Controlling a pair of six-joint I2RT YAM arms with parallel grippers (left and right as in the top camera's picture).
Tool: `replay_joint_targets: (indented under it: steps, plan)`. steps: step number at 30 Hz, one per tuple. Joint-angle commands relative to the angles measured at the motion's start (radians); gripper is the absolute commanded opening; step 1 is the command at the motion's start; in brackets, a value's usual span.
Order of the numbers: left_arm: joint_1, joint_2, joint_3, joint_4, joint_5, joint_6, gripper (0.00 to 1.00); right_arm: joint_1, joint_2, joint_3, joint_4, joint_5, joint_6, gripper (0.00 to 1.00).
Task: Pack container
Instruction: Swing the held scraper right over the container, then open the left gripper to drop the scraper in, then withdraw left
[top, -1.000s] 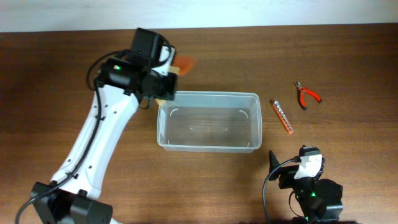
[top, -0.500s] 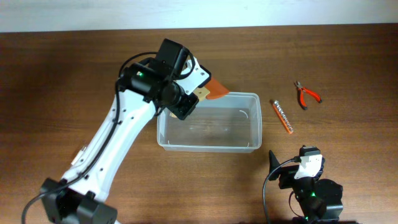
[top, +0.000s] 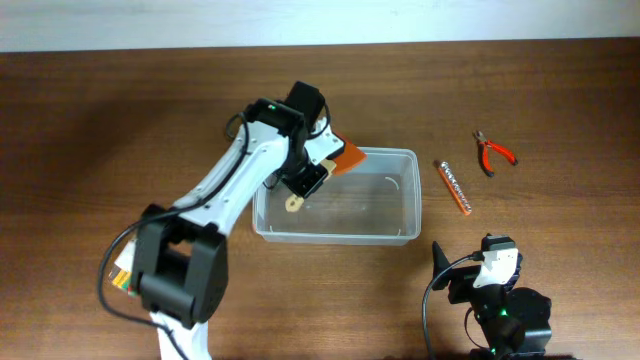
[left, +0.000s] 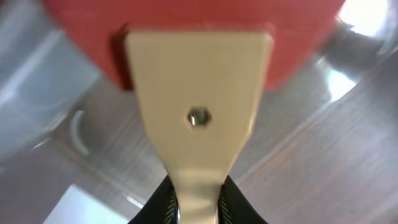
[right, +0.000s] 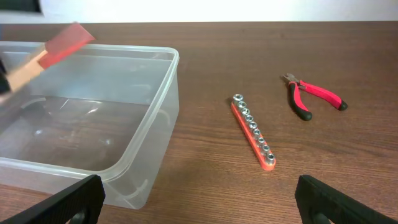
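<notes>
The left tool is clenched on the beige handle of a scraper, gripping low on the shaft so the orange blade juts ahead, clear of the grip. The scraper hangs tilted over the far left corner of the container, blade above the rim and handle end over the inside, a pose that looks meant for letting it drop in. The container sits mid-tabletop, clear and seemingly with nothing in it yet. The right tool is spread wide, grasping nothing, near the container's front right corner. It faces a socket rail and pliers, likely the next things to pack.
</notes>
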Motion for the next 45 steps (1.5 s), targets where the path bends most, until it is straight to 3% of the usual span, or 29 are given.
replay_joint_targets:
  steps: [1, 14, 15, 18, 22, 31, 41, 45]
  plan:
    - [0.002, 0.060, -0.007, 0.002, 0.000, 0.019, 0.02, 0.005, -0.008, -0.006, 0.001, -0.001, 0.001, 0.99]
    - [0.002, 0.094, -0.007, -0.002, -0.001, 0.019, 0.02, 0.005, -0.008, -0.006, 0.001, -0.001, 0.001, 0.99]
    - [0.002, 0.094, -0.007, -0.004, -0.001, 0.019, 0.06, 0.005, -0.008, -0.006, 0.001, -0.001, 0.001, 0.99]
    - [0.002, 0.094, -0.007, -0.013, -0.001, 0.019, 0.50, 0.005, -0.008, -0.006, 0.001, -0.001, 0.001, 0.99]
    - [0.002, 0.094, -0.007, -0.030, -0.002, 0.019, 0.70, 0.005, -0.008, -0.006, 0.001, -0.002, 0.002, 0.99]
    - [0.003, 0.058, 0.003, -0.055, -0.082, -0.054, 0.74, 0.005, -0.008, -0.006, 0.000, -0.002, 0.002, 0.99]
    - [0.016, -0.150, 0.057, -0.059, -0.178, -0.187, 0.77, 0.005, -0.008, -0.006, 0.000, -0.002, 0.001, 0.99]
    - [0.053, -0.252, 0.058, -0.080, -0.181, -0.223, 0.72, 0.005, -0.008, -0.006, 0.000, -0.002, 0.002, 0.99]
